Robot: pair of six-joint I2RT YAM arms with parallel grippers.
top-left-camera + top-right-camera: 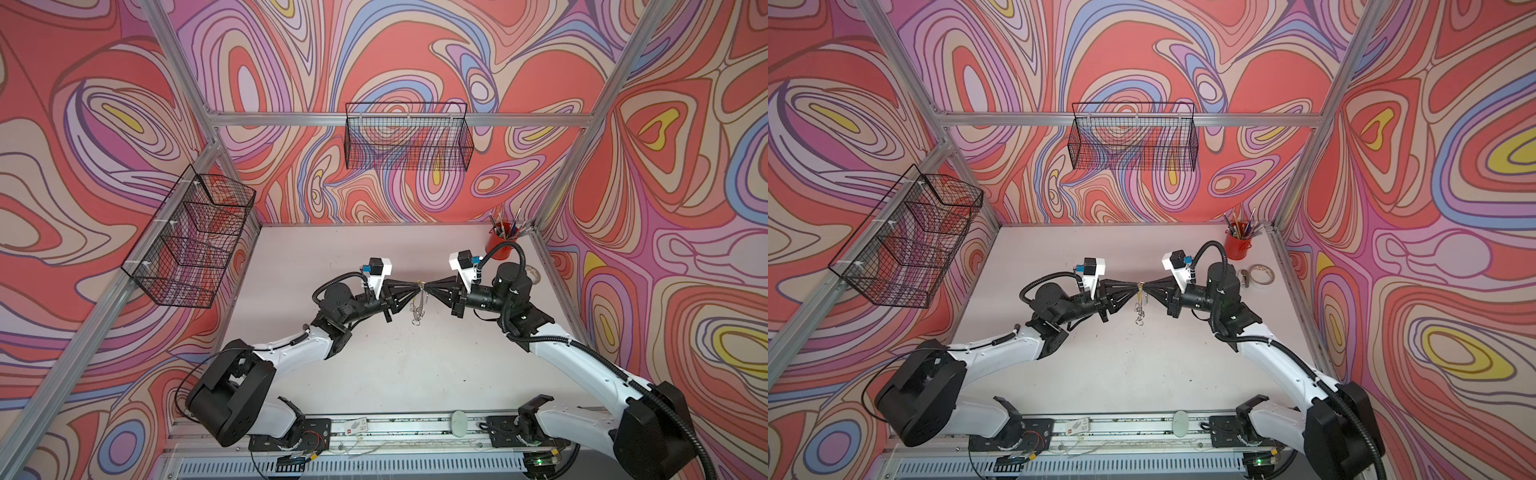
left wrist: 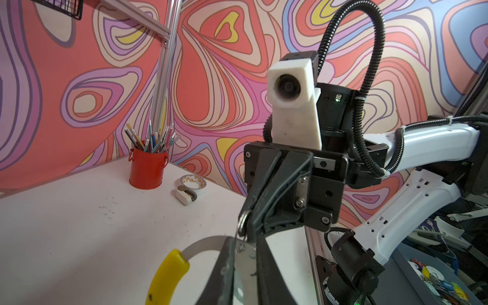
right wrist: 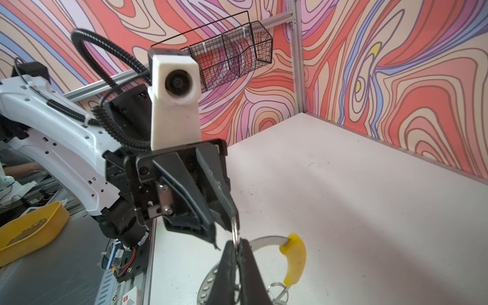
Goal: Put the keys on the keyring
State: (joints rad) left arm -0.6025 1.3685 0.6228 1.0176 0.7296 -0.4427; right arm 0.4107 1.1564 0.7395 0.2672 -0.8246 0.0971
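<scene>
Both arms meet tip to tip over the mid table in both top views, clear of the surface. R gripper is clenched tight on a small wire loop; from the L wrist cam I see its fingers pinching that loop right at the tips. L gripper reaches in from the opposite side. On its own cam its fingers sit a little apart w/ flat grey metal between them, and I can't tell if it's gripping or let go.

The keyring is off the table, hanging where the two grippers meet. Its grey band curves away from the tips to the yellow sleeve. R wrist cam shows a holed flat part of the hoop and more wire loops just beside the R fingertips. In the top views small metal bits dangle under the tips, too small to tell apart.

Red pen pot and tape roll sit at the far R corner, well apart from the work
</scene>
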